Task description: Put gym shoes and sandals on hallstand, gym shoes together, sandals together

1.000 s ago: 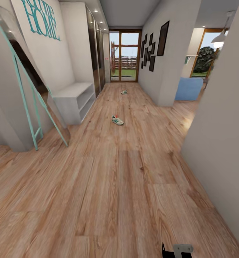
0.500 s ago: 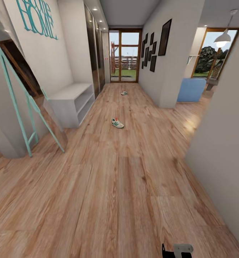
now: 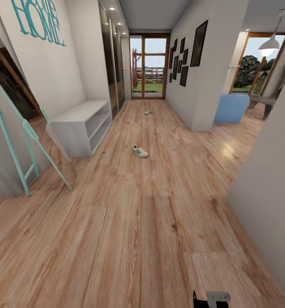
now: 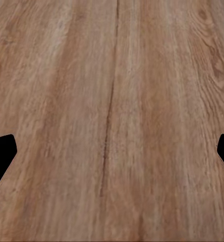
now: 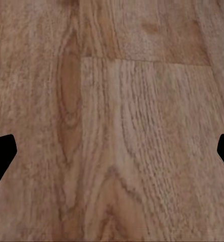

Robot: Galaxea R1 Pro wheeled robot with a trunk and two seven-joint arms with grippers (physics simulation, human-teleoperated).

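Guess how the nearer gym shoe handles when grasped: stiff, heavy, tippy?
The nearer gym shoe sits flat on its sole on the corridor floor, so it probably won't roll or tip. It looks like a soft lace-up upper, likely squashing under a pinch. Probably light for its size. It is too small in view to judge more.

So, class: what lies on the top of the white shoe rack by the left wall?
The shoe rack has a bare top. Both gym shoes lie on the floor. Its open tiers are partly hidden from here.

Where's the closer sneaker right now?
In the head view, the nearer gym shoe lies mid-corridor on the wood floor, just right of the low white shelf unit.
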